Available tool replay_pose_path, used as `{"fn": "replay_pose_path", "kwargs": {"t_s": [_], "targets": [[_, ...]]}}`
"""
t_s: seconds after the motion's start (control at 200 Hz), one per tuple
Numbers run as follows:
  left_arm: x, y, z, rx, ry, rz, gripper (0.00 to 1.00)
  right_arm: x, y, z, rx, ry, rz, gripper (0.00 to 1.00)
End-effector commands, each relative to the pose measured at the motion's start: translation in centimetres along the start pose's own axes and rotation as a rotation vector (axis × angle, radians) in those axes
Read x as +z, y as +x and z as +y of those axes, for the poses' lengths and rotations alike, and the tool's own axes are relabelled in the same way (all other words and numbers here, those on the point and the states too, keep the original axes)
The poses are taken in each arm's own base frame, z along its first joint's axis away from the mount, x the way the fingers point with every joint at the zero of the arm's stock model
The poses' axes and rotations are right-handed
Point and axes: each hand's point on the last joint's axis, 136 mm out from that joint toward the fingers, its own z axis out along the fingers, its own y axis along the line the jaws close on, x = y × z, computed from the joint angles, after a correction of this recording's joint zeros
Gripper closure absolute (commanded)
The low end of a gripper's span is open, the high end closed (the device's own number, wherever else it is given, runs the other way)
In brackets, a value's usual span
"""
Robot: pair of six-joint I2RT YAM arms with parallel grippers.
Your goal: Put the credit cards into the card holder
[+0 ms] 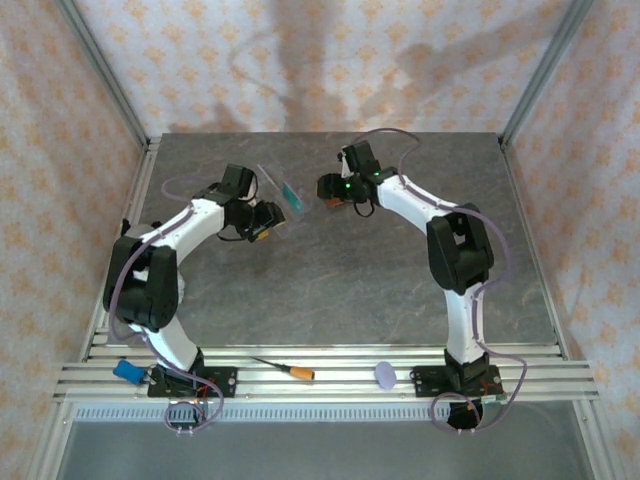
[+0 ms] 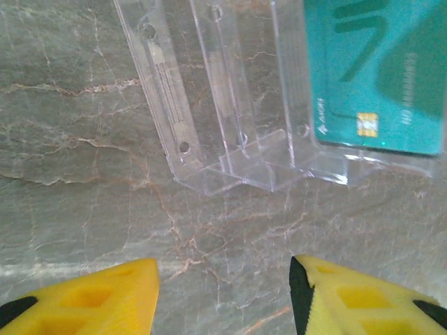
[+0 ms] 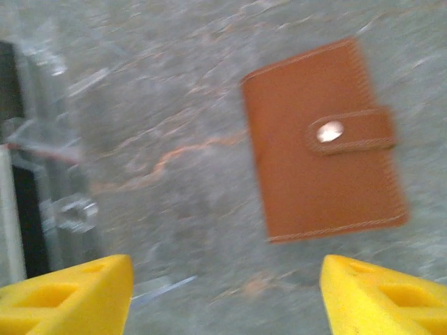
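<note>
**On the bench: teal card in the clear tray, card holder strapped shut**

Ahead of my left hand (image 2: 223, 300) lies the clear tray (image 2: 230, 139), flat on the grey marbled bench (image 1: 330, 290). Its ribs divide it into long channels. The teal card (image 2: 380, 70) lies face up in the channel furthest right in my left wrist view, with its gold chip near the tray's closer end wall. Through the other channels I can see the stone of the bench. My left hand is spread, its two yellow fingers (image 2: 91, 296) apart over bare stone, and it stops short of the tray without touching it.

Under my right hand (image 3: 227, 300) the brown leather card holder (image 3: 325, 139) lies on the bench, folded closed. Its strap (image 3: 349, 129) is wrapped across the front and its pale snap (image 3: 330, 131) faces up. That hand is spread wide too, pinching nothing, and sits clear of the card holder. The picture is blurred. At its left edge I can make out part of the clear tray, but not what is in it.

From above, my two hands face each other across the far half of the bench, with the tray between them and nearer the left one.
</note>
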Motion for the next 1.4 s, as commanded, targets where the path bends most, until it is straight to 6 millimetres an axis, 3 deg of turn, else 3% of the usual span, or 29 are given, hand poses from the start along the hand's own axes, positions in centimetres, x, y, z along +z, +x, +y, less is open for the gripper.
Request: {"fn": "replay_pose_path", "kwargs": {"t_s": [0.0, 0.06, 0.165, 0.39, 0.551, 0.756, 0.966, 1.031, 1.227, 1.332, 1.397], "targets": [[-1.8, 0.3, 1.0, 0.036, -0.031, -0.015, 0.44, 1.4, -0.3, -4.2, -0.07, 0.208, 0.022, 0.25], [-2.3, 0.6, 1.2, 0.045, -0.035, -0.016, 0.43, 2.2, -0.6, -4.4, -0.096, 0.224, 0.042, 0.2], [-2.6, 1.0, 2.0, 0.043, -0.043, -0.034, 0.42, 3.8, -0.4, -4.2, -0.171, 0.243, 0.089, 0.0], [-3.2, 1.7, 2.5, 0.05, -0.039, -0.038, 0.41, 5.9, -0.1, -4.7, -0.222, 0.295, 0.17, 0.01], [-3.8, 1.5, 2.4, 0.077, -0.06, -0.045, 0.41, 7.5, 1.2, -5.3, -0.211, 0.312, 0.237, 0.01], [-4.3, 0.9, 1.9, 0.103, -0.068, -0.05, 0.41, 7.7, 2.2, -6.1, -0.198, 0.343, 0.276, 0.06], [-4.3, 0.4, 1.5, 0.109, -0.075, -0.052, 0.41, 5.7, 2.7, -5.5, -0.205, 0.32, 0.295, 0.24], [-4.2, 0.2, 1.7, 0.109, -0.079, -0.06, 0.41, 4.9, 3.0, -5.3, -0.209, 0.309, 0.3, 0.24], [-4.4, -0.1, 1.1, 0.134, -0.069, -0.057, 0.41, 0.0, 3.6, -4.4, -0.199, 0.289, 0.284, 0.24], [-4.4, -0.5, 0.6, 0.133, -0.052, -0.068, 0.41, -3.5, 4.9, -4.3, -0.179, 0.279, 0.276, 0.24], [-4.4, -0.7, 0.3, 0.135, -0.047, -0.067, 0.41, -5.1, 7.0, -4.1, -0.136, 0.24, 0.278, 0.25]]}}
